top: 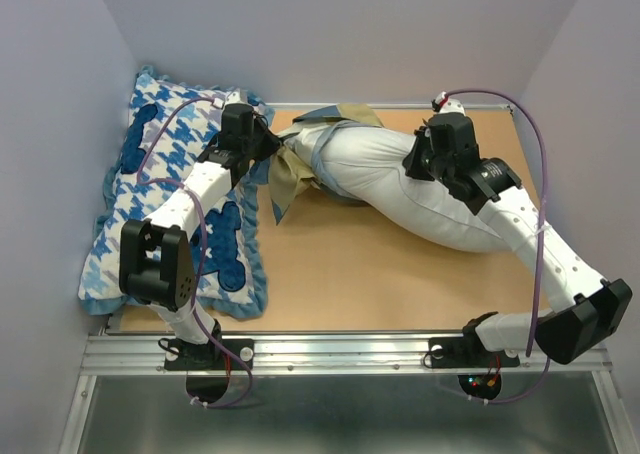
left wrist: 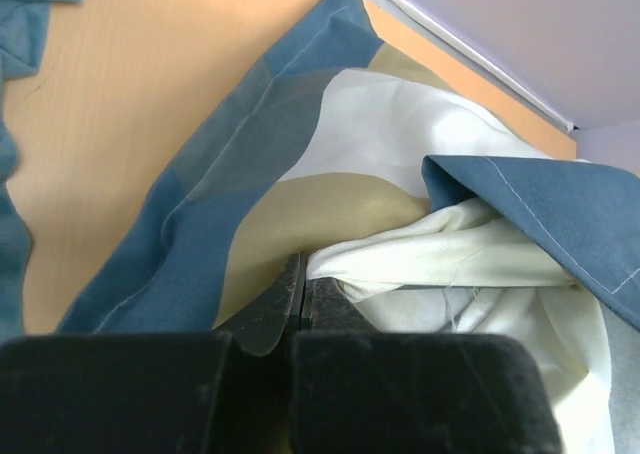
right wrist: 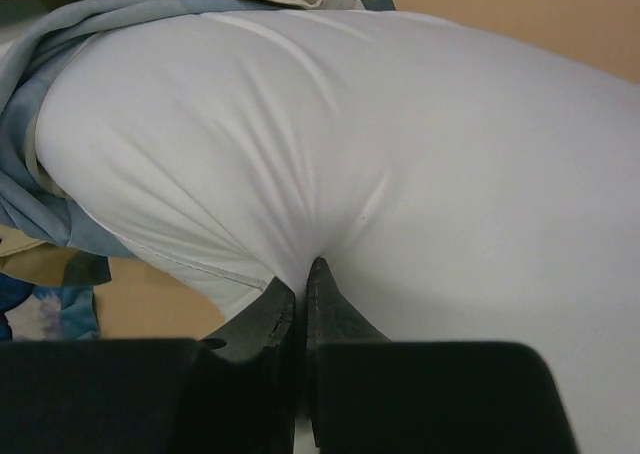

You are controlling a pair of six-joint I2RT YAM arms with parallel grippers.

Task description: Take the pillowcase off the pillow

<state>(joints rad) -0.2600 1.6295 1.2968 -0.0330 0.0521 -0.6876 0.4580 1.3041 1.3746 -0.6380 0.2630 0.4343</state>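
The work surface is a tan fibreboard tabletop (top: 350,274) closed in by pale lilac-grey walls (top: 330,34) on 3 sides, with an aluminium rail (top: 340,352) along the near edge where the 2 arm bases are bolted. A blue-and-white houndstooth cushion (top: 160,224) with dark blue shapes and a frilled border lies along the left side, its left edge against the wall.

The white pillow (top: 390,174) lies diagonally from the far middle of the table toward the right. The pillowcase (top: 295,169) is bunched in tan, slate-blue and cream folds around the pillow's far-left end, with most of the pillow bare.

The left gripper (top: 265,146) sits at that bunched end, just beside the cushion's far corner. In the left wrist view its fingers (left wrist: 290,294) are pressed together, nipping the tan and cream cloth. The right gripper (top: 420,164) is on the middle of the pillow. The right wrist view shows its fingers (right wrist: 320,289) squeezed together on a puckered fold of the white pillow cover.

From above, both sets of fingers show past the wrist bodies. The right arm covers the pillow's near-right end. How far the pillow reaches inside the case cannot be made out. Small red and green lights (top: 480,382) glow at the right base.
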